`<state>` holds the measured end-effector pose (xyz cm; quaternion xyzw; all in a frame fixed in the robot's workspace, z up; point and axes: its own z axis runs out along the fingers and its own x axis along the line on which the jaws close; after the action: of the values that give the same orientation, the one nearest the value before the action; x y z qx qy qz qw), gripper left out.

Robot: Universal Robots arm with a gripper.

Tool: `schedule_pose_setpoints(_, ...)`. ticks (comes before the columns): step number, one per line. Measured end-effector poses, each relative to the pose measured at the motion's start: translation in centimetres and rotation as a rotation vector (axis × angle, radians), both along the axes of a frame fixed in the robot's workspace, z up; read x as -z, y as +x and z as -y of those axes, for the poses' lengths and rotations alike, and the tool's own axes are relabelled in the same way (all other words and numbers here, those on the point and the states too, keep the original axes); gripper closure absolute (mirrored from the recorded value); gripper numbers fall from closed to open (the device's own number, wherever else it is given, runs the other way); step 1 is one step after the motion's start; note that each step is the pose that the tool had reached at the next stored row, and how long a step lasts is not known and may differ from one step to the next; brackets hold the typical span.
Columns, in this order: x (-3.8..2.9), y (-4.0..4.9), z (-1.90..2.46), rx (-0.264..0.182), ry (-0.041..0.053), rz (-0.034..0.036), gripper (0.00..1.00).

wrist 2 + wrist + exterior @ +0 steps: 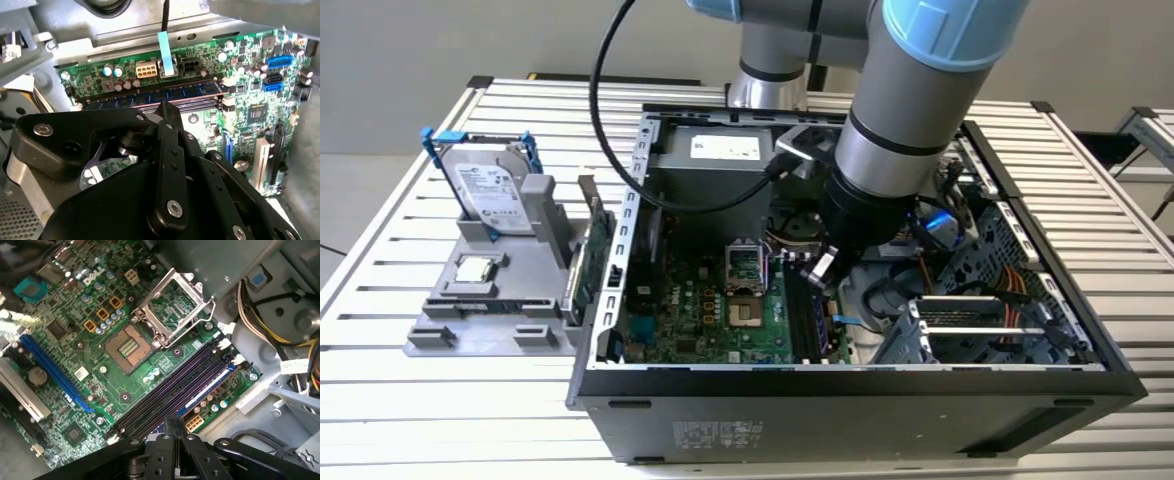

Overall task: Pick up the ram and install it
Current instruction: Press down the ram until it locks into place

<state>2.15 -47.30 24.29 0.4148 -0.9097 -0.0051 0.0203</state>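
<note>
Ram (210, 387) sits slotted in the motherboard (100, 330); tool (175, 432) above it, fingers together, empty.

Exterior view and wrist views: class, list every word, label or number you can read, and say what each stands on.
Only "DELL" can be quoted.
Hard drive label: print too small to read.
Power supply label: too small to read.
Case sticker: too small to read.
Motherboard in the first wrist view: white markings, one reading "DELL".

Pincer (822, 268) low, pointing downward
</note>
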Motion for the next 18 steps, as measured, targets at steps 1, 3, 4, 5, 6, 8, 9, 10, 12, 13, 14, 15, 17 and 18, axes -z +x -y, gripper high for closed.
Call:
schedule_pose_setpoints(1,0.0,0.0,0.0,-0.018,0.0,0.0,1.0)
schedule_pose_setpoints(3,0.0,0.0,0.0,-0.05,0.0,-0.0001,1.0)
schedule_pose_setpoints(4,0.0,0.0,0.0,-0.067,0.0,0.0,1.0)
schedule_pose_setpoints(5,0.0,0.0,0.0,-0.083,0.0,0.0,1.0)
schedule_pose_setpoints(6,0.0,0.0,0.0,-0.099,0.0,-0.0001,1.0)
schedule_pose_setpoints(8,0.0,0.0,0.0,-0.13,0.0,0.0,1.0)
schedule_pose_setpoints(9,0.0,0.0,0.0,-0.146,0.0,0.0,1.0)
schedule_pose_setpoints(10,0.0,0.0,0.0,-0.161,0.0,0.0,1.0)
schedule_pose_setpoints(12,0.0,0.0,0.0,-0.192,0.0,0.0,1.0)
schedule_pose_setpoints(13,0.0,0.0,0.0,-0.208,0.0,0.0,1.0)
schedule_pose_setpoints(14,0.0,0.0,0.0,-0.223,0.0001,0.0,1.0)
schedule_pose_setpoints(15,0.0,0.0,0.0,-0.238,0.0001,0.0,1.0)
schedule_pose_setpoints(17,0.0,0.0,0.0,-0.268,0.0,0.0,1.0)
schedule_pose_setpoints(18,0.0,0.0,0.0,-0.283,0.0,0.0,1.0)
